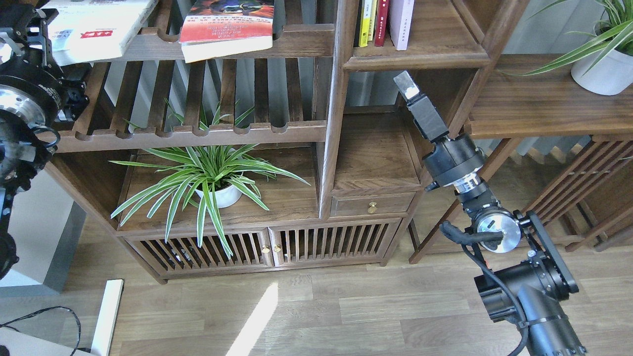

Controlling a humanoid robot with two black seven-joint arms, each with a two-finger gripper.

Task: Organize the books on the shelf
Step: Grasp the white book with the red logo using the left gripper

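The large white book (99, 24) with red characters lies on the upper slatted rack at top left. The red-orange book (227, 27) lies on the same rack to its right. A slim yellow book (366, 22), a red one (382, 20) and a pale lilac-white one (401, 22) stand upright on the narrow plank shelf (425, 55). My left gripper (27, 29) is dark and sits at the left end of the white book's front edge; its fingers cannot be told apart. My right gripper (406, 88) points up just below that shelf, holding nothing that I can see.
A spider plant (207, 173) in a white pot stands on the low board of the bookcase. A small drawer (372, 203) sits below the middle compartment. A potted plant (601, 69) stands on the side table at right. A white strip (106, 311) lies on the floor.
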